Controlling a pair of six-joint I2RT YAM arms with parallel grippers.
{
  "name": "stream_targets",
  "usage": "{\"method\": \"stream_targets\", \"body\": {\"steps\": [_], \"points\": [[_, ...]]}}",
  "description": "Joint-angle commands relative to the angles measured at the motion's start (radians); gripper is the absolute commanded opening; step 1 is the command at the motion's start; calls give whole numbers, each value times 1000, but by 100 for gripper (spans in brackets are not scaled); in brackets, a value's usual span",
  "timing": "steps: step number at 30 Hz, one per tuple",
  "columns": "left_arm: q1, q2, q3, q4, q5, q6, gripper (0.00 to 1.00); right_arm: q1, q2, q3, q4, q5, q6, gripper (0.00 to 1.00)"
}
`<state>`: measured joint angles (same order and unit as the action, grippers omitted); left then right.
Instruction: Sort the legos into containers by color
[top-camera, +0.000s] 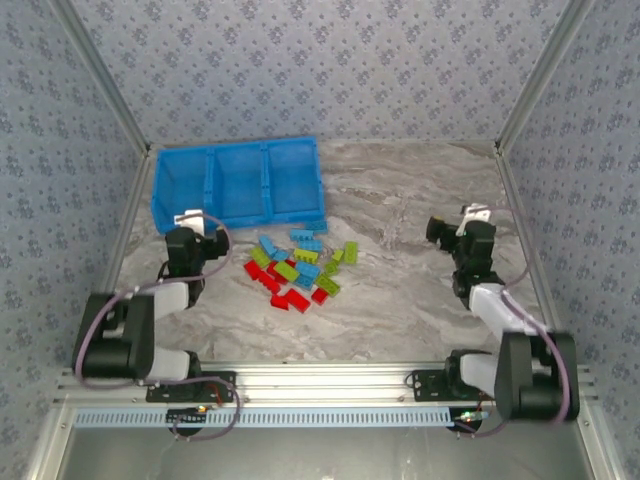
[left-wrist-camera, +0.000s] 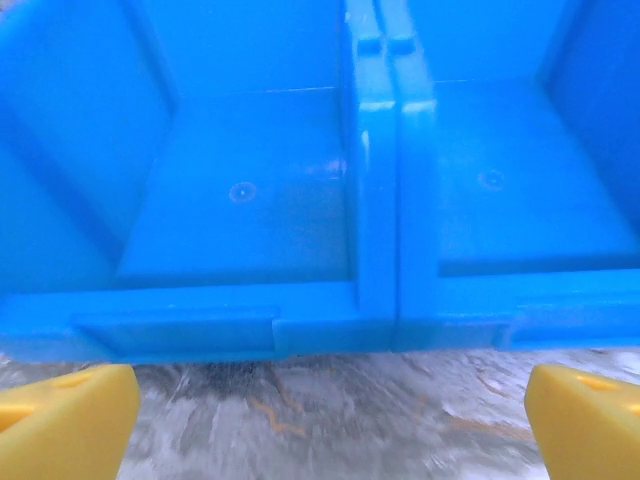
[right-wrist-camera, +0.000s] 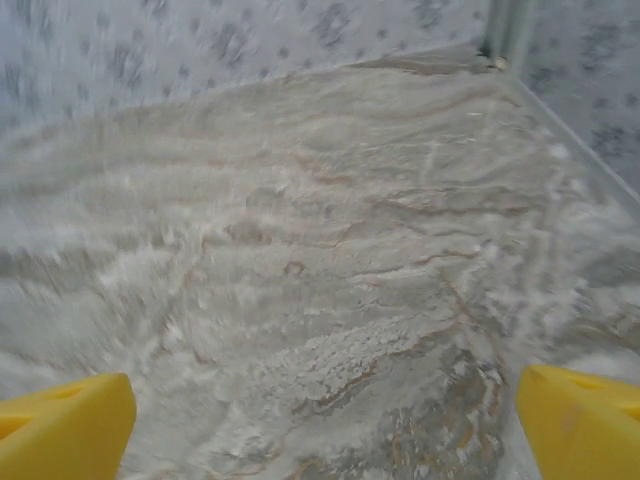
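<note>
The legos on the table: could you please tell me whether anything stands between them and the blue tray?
Nothing visible does. Bare table separates the legos from the tray and its near wall; the left gripper, open, sits at the tray's left front, off that path.

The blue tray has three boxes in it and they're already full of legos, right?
Not quite. The blue tray does have three boxes in it, but they are empty, not full of legos. The top external view shows it: the legos all lie in a pile on the table in front of the tray.
</note>
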<state>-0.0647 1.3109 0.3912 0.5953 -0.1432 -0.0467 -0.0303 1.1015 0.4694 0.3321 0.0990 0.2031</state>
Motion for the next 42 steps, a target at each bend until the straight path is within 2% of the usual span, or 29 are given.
{"method": "stream_targets", "body": {"steps": [1,5,8,12,14,17,19,24,28,31,37,42], "points": [[-23,-192,142,-392,-69,-154,99,6,-158,105,-488,-36,284,100],[-95,-260,283,-755,23,-422,99,29,-287,77,-605,-328,360,100],[-242,-239,360,-932,34,-569,99,96,-304,118,-769,-429,368,98],[-497,-169,404,-995,-20,-709,98,308,-250,191,-928,-424,325,98],[-593,-113,426,-1003,-48,-792,95,412,-202,226,-993,-400,324,98],[-710,7,462,-962,-56,-863,91,532,-134,251,-989,-384,353,98],[-755,102,520,-983,-75,-875,89,581,-111,246,-953,-374,375,98],[-778,281,676,-1054,-130,-873,74,618,-110,230,-910,-337,407,98],[-772,336,745,-1143,-266,-852,68,617,-154,217,-929,-293,408,98],[-757,336,755,-1208,-321,-858,68,617,-196,197,-952,-263,418,98],[-690,305,682,-1209,-279,-898,68,615,-208,181,-938,-268,418,98],[-624,293,648,-1113,-247,-847,68,615,-180,197,-938,-263,419,98]]}}
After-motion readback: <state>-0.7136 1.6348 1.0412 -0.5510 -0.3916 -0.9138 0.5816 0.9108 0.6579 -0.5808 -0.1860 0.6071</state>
